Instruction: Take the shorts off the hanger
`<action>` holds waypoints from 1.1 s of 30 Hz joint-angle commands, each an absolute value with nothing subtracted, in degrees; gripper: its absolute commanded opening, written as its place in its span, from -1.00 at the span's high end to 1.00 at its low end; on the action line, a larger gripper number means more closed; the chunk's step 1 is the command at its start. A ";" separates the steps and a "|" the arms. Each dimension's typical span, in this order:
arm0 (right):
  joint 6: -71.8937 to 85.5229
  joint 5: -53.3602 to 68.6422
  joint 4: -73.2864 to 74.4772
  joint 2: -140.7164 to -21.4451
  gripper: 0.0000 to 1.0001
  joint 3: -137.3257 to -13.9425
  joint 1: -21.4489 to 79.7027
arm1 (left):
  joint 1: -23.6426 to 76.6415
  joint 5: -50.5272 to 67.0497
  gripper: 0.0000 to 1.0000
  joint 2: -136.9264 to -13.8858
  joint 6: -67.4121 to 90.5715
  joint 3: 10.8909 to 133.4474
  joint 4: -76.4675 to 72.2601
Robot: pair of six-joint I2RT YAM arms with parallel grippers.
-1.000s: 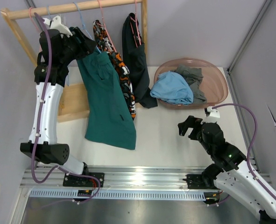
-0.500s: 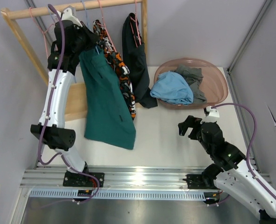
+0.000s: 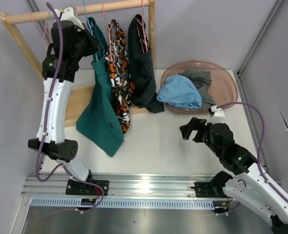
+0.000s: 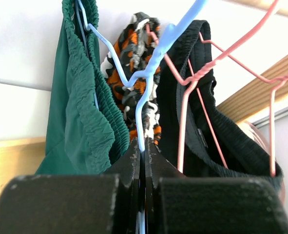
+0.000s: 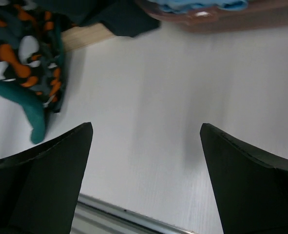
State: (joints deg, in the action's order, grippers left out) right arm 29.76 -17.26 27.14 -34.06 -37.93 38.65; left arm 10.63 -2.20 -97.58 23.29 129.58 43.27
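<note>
Fingers [image 4: 130, 161] of the left gripper [image 4: 142, 146] pinch the blue hanger [image 4: 156, 53] carrying the teal shorts [image 3: 102, 112] on the rail [image 3: 124, 5], right gripper [image 5: 144, 127] spread idle; tugging could lose that thin grip or snag the pink hanger [image 4: 195, 78].

White tabletop [image 3: 173, 146], matt, evenly lit, soft shadows only. Pale lilac-grey walls: back wall [image 3: 207, 29], left wall [image 3: 7, 97], right wall [image 3: 275, 87]. Grey metal profile [image 3: 260, 34] slants along back right corner. Wooden rack at back left: round top rail [image 3: 119, 6], upright post [image 3: 150, 29], slanted side strut [image 3: 22, 41], flat base board [image 3: 78, 102] on tabletop. Aluminium rail [image 3: 148, 185] along near edge, glare at its middle.
</note>
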 commanded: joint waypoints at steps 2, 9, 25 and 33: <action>24.88 -6.26 17.84 -37.69 -0.99 -49.46 42.96 | 11.34 -2.29 1.00 -89.48 21.71 135.26 46.57; 16.90 -17.03 17.32 -50.87 -0.99 -69.77 65.33 | 11.51 -1.24 1.00 -84.29 22.59 133.78 50.89; 8.97 -37.35 9.58 -90.86 -0.99 -102.03 86.48 | 12.30 3.34 1.00 -73.22 24.61 120.59 50.01; 7.64 -41.04 4.49 -99.40 -0.99 -106.44 85.08 | 12.30 4.66 1.00 -69.53 24.17 118.04 50.97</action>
State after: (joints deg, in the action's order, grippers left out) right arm 8.45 -37.19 9.54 -98.37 -102.98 85.95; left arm 11.79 2.39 -72.73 23.53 117.91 54.59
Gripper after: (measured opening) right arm 0.993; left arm 0.026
